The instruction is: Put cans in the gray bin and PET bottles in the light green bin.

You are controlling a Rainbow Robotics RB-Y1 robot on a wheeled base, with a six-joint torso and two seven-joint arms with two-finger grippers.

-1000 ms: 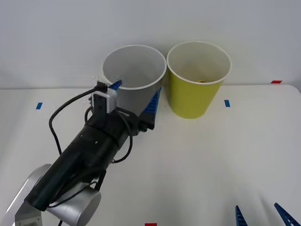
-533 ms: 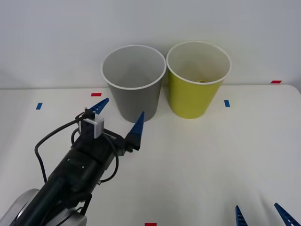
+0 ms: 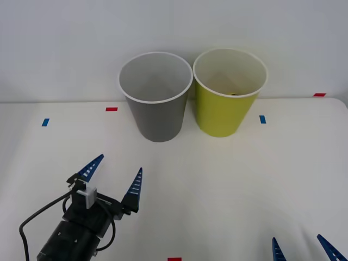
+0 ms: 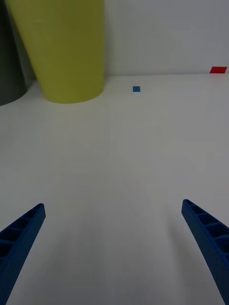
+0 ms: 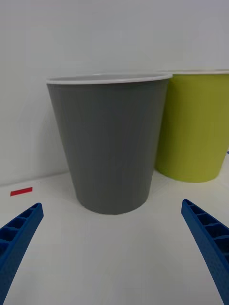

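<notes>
On the white table (image 3: 228,185), the gray bin (image 3: 157,103) is standing upright just beside the light green bin (image 3: 228,100), both near the back wall. Left gripper (image 3: 113,180) is hovering over the table's near left part, well apart from the bins, fingers (image 3: 89,168) spread and holding nothing. Right gripper (image 3: 303,250) is sitting at the near right edge, fingers also spread, empty. Something small and dark is showing inside the green bin; cannot identify it.

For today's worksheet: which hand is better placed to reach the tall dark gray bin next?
Left. The open left hand faces the tall dark gray round bin directly; the right hand waits farther off.
</notes>
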